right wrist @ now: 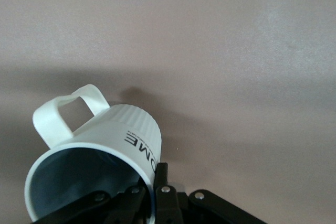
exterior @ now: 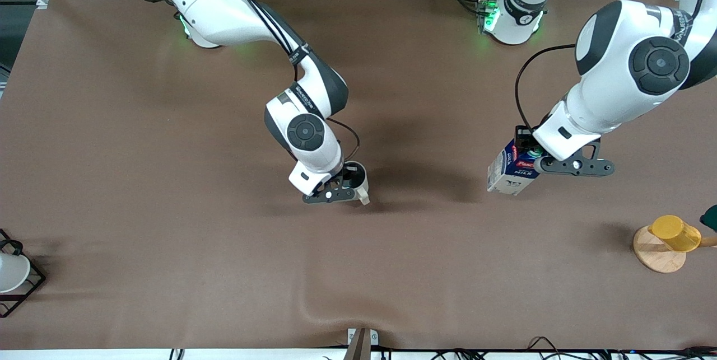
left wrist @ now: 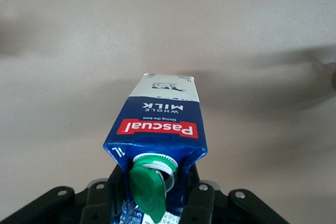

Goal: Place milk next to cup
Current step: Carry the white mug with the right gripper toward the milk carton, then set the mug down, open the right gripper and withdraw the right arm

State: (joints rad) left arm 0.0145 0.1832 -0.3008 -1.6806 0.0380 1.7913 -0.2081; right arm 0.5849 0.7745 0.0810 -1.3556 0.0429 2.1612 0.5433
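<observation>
Brown desk (exterior: 168, 209): carries all items below. Yellow cup (exterior: 676, 233): tipped on a round wooden coaster (exterior: 656, 252), at the desk's left-arm end. White cup (exterior: 11, 271): in a black wire rack (exterior: 28, 287), at the desk's right-arm end.

The brown table (exterior: 168, 181) lies bare through its middle. Only two things stand in that stretch: the mug (exterior: 358, 180), pinched at its rim by the right gripper (exterior: 343, 187), and at the mug's three o'clock, well apart, the milk carton (exterior: 508, 172) clamped in the left gripper (exterior: 529, 153). Between them nothing blocks a pass. A yellow cup (exterior: 675, 233) on a wooden stand (exterior: 658, 256) sits at the carton's four o'clock; a wire rack (exterior: 17, 279) holding a white cup (exterior: 11, 271) sits at the mug's eight o'clock, at the table's edge.
</observation>
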